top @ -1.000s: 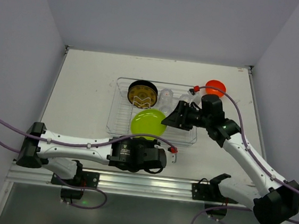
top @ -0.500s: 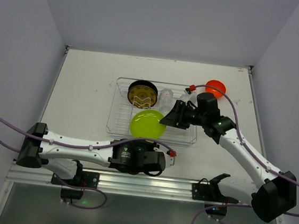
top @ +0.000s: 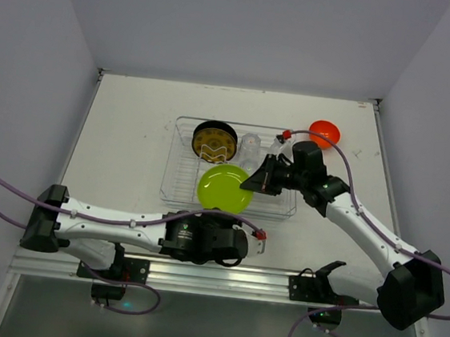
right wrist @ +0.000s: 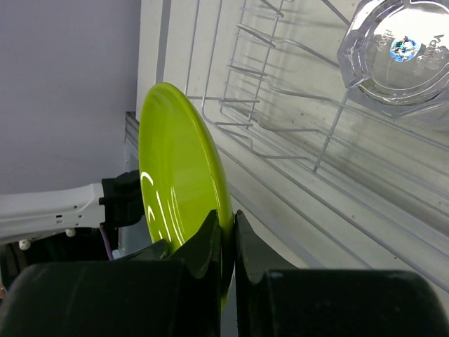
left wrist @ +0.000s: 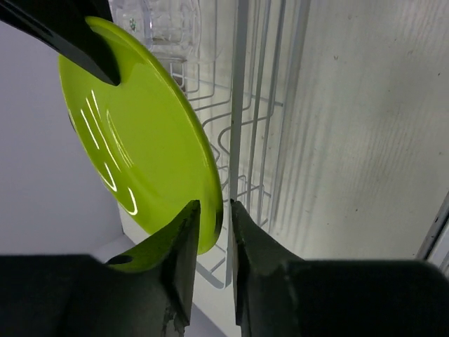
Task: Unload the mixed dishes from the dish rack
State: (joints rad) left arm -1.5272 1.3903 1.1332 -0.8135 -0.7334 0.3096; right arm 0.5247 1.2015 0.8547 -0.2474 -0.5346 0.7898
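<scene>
The yellow-green plate (top: 223,186) stands on edge over the near side of the clear dish rack (top: 172,181). My right gripper (top: 247,183) is shut on its right rim, and in the right wrist view the fingers (right wrist: 210,242) pinch the plate (right wrist: 175,168). My left gripper (top: 222,215) is at the plate's near edge. Its jaws stand slightly apart around the rim (left wrist: 208,210), with a gap on one side. A black plate (top: 214,141) and clear tumblers (top: 249,144) stay in the rack. The orange-red bowl (top: 324,132) sits on the table to the rack's right rear.
White walls close in the table on the left, back and right. The rack's wire dividers (left wrist: 242,105) run just beside the plate. One tumbler (right wrist: 400,49) stands upright close to my right wrist. The metal rail with both arm bases (top: 197,277) lines the near edge.
My right gripper has closed onto the plate's right rim. My left gripper's jaws, shut on the plate's near rim before, have parted a little. The plate has shifted slightly right.
</scene>
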